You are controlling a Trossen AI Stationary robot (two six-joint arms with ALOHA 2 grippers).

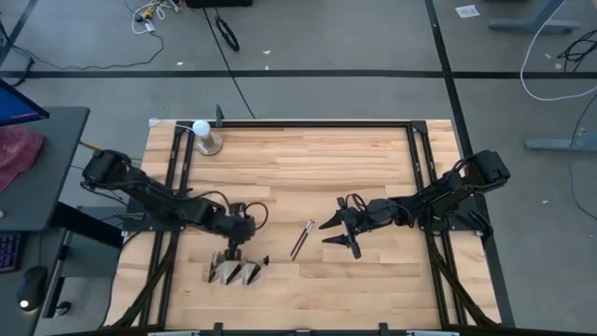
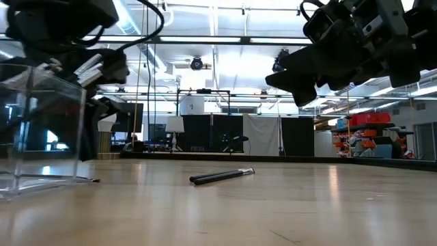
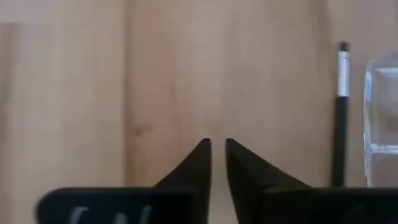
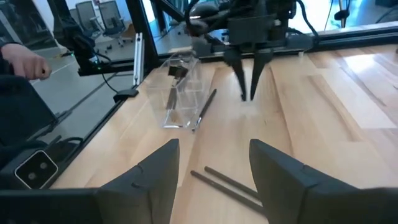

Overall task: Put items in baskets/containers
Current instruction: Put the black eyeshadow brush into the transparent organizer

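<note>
Two dark makeup brushes (image 1: 301, 240) lie side by side on the wooden table; they also show in the low view (image 2: 222, 176) and the right wrist view (image 4: 227, 183). The clear organizer (image 1: 236, 271) stands near the front left, with at least one brush (image 4: 173, 94) inside. Another brush (image 4: 205, 109) lies along its outer wall, also seen in the left wrist view (image 3: 341, 112). My left gripper (image 1: 238, 247) points down just beyond the organizer; its fingers (image 3: 217, 149) are a narrow gap apart and hold nothing. My right gripper (image 1: 340, 235) is open and empty, just right of the two brushes.
A white ball on a metal stand (image 1: 203, 136) stands at the table's far left corner. Black rails (image 1: 420, 177) run along the table's sides. A person's hand (image 4: 28, 62) shows beyond the table's front edge. Bare wood lies toward the far edge.
</note>
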